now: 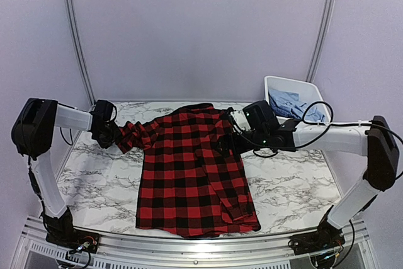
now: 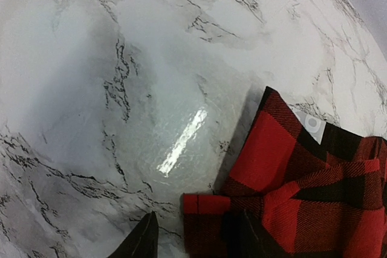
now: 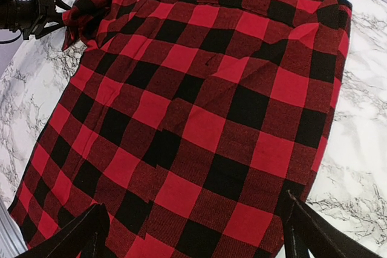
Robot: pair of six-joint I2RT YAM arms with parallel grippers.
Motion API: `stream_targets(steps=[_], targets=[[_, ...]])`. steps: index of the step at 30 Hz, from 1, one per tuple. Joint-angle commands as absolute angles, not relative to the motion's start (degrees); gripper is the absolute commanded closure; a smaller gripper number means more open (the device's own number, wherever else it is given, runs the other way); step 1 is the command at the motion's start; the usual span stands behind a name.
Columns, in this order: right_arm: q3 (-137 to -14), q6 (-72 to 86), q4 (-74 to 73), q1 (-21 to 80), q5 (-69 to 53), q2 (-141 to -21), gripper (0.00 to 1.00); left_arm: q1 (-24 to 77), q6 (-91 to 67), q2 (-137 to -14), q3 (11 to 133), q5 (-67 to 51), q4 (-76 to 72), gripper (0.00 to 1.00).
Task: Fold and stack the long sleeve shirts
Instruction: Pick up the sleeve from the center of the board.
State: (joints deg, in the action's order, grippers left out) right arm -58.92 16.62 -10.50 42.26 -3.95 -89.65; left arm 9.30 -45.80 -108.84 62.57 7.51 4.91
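Near edge to mid marble table [image 1: 101, 184]: red-and-black flannel shirt [image 1: 189, 174] lying flat, hem nearest, folded sleeve [image 1: 236, 193] lying along its right side. Behind, at left: outstretched sleeve [image 1: 135, 135] reaching left gripper [image 1: 108, 131] at cuff; one finger [image 2: 145, 240] showing gap beside cloth, cannot tell whether pinching. Over shirt's right shoulder: right gripper [image 3: 193, 206] hovering, fingers spread wide, holding nothing. Far right: white tub [image 1: 277, 82] holding light blue shirts [image 1: 291, 102].

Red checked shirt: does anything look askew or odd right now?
One sleeve sticks out sideways, bunched and twisted where the left gripper is at its cuff, while the rest of the shirt lies flat on the table. Nothing torn or spilled.
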Motion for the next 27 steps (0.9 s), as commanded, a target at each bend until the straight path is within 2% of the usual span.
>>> stream_targets(steps=[1,6,11,20,27], targets=[[-61.9,16.2,-10.8,42.9,-4.0,-90.1,0.06,10.6,-44.0,-111.4,63.4,7.1,7.4,0.52],[-62.3,16.4,-10.8,42.9,-4.1,-90.3,0.06,12.4,-42.2,-110.1,64.6,8.2,8.2,0.51],[-62.3,16.5,-10.9,43.0,-4.0,-90.4,0.06,12.9,-43.3,-105.1,61.6,9.3,7.9,0.46],[-62.5,16.5,-10.7,43.2,-4.3,-90.9,0.06,12.9,-44.4,-100.2,57.9,8.4,6.3,0.44],[-62.3,16.6,-10.6,43.3,-4.3,-90.9,0.06,13.6,-41.4,-103.9,60.0,7.6,7.6,0.41]])
